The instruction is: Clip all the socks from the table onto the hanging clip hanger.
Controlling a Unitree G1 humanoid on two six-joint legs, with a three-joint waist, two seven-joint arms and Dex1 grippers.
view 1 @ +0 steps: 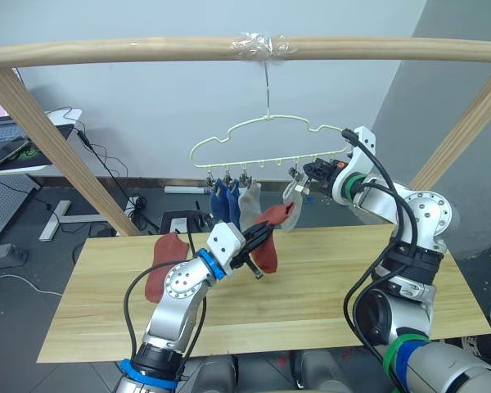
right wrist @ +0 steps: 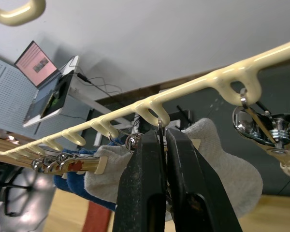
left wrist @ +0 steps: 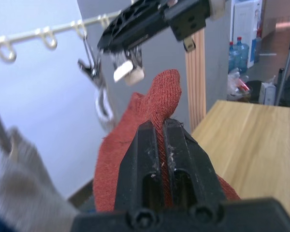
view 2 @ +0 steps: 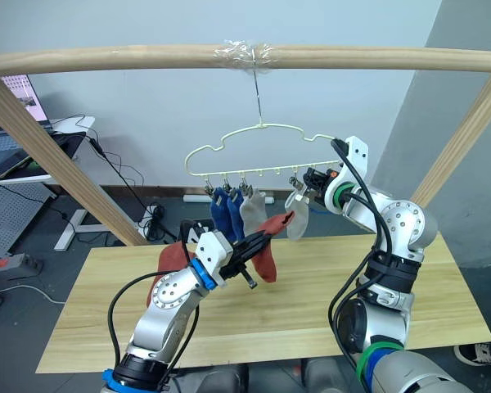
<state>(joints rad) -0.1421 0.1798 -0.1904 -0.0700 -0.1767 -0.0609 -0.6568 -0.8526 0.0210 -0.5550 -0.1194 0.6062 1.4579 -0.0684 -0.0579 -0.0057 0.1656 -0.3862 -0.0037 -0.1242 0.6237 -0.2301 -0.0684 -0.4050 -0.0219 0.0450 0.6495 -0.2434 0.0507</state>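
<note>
Left gripper (view 1: 262,236) clamps rust-red knit sock (view 1: 272,221); right gripper (view 1: 299,187) pinches small dark metal clip (right wrist: 160,129). Sock's floppy edge may miss it.

Clip hanger (view 1: 266,139) hanging from a pole (view 1: 245,49) above the surface (view 1: 311,295), 4 socks (view 1: 233,201) clipped along it, 1 sock (view 1: 272,237) held up under it, 1 sock (view 1: 162,262) on the surface's left

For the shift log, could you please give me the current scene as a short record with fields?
hung: two blue socks, two grey socks on the hanger
left gripper: shut on a red sock, raised toward the clips
right gripper: shut on a clip
table: one red sock left
</note>
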